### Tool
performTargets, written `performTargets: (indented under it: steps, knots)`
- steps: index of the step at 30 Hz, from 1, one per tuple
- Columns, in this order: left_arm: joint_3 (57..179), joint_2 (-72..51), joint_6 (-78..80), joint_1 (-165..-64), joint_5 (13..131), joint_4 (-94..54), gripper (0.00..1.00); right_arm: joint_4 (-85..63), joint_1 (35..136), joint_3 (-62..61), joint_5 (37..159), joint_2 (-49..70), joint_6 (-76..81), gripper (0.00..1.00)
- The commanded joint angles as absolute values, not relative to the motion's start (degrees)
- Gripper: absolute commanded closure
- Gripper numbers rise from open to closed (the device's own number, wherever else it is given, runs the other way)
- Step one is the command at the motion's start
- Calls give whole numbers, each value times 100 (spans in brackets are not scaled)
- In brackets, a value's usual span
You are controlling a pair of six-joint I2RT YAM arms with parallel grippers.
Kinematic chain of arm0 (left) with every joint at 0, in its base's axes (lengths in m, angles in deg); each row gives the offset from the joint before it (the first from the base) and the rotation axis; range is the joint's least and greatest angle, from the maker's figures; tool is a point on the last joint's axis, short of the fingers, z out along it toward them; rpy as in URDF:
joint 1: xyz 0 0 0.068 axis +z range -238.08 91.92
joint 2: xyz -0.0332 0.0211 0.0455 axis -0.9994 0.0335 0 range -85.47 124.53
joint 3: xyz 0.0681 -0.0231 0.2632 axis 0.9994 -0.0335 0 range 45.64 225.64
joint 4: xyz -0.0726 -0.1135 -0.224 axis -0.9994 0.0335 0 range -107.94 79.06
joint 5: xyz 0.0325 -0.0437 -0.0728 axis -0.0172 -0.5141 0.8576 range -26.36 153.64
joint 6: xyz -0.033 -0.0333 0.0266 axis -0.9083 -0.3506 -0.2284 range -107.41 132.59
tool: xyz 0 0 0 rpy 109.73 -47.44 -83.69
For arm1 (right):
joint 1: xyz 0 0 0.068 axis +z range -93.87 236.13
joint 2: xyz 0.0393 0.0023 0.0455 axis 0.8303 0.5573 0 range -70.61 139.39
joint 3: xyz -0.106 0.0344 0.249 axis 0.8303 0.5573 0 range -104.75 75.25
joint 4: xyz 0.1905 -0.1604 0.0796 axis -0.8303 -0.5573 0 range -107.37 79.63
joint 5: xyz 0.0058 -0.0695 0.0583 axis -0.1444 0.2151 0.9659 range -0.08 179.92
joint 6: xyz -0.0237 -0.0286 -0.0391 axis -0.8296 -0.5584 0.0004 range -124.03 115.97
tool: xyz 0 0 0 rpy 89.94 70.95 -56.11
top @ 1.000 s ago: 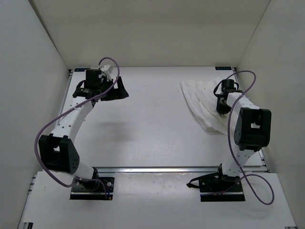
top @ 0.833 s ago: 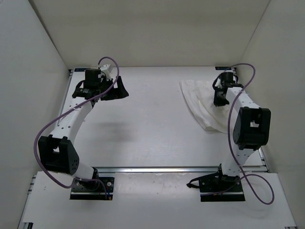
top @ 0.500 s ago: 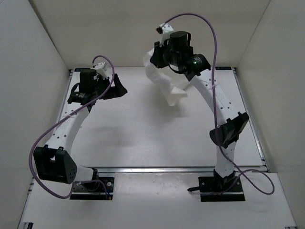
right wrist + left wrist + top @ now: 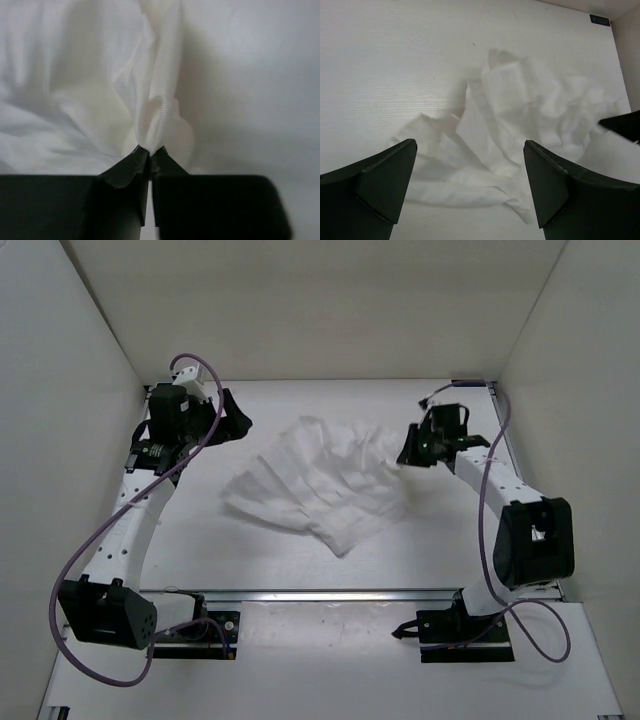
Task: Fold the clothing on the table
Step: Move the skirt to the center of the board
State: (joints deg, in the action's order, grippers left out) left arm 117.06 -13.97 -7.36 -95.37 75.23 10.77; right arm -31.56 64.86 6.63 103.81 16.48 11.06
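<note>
Clothing (image 4: 320,485) lies spread across the middle of the table (image 4: 200,540), a thin white garment with creases fanning out toward the table's left side and near edge. One pointed corner of it reaches toward the metal rail (image 4: 330,595) along the table's near edge without touching it.

Over the right far part of the table, the right gripper (image 4: 405,455) has its jaws pressed tight together on a bunched, ribbed edge of the clothing. The right wrist view shows that fold pinched between the two dark fingertips (image 4: 131,162) of the right gripper (image 4: 150,150), with the rest of the fabric (image 4: 75,100) sagging away to one side.

Over the left far part of the table, the left gripper (image 4: 235,425) has its jaws spread wide and grips nothing. In the left wrist view its fingers (image 4: 385,180) frame the rumpled garment (image 4: 520,115) on the table surface beyond them, apart from it.
</note>
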Motion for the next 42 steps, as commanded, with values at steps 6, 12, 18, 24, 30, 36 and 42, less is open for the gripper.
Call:
performTargets:
  steps: [6,12,18,24,30,36,42]
  knots:
    - [11535,-1665,-561,-9888,8165,949,1,-3023,6738,1144,10392,1818,1161,13]
    - [9980,-2033,-1288,-11057,8314,178,2,-2611,6370,1845,10592,589,643,1]
    - [8862,-2079,-2186,-12086,8797,-781,1,-3136,5422,2804,10592,-82,28,1]
    - [8328,-1771,-2950,-12657,8843,-1415,2,-3165,5182,3482,11005,-56,-70,11]
    - [7667,-1718,-3716,-12789,8754,-2391,3,-3050,6227,3798,10838,-258,-351,10]
    - [7552,-1639,-3681,-12640,8798,-2462,3,-3067,6369,3992,10197,-224,-542,26]
    - [7658,-1674,-3549,-12552,8948,-2321,2,-2998,6159,3641,9818,364,-632,31]
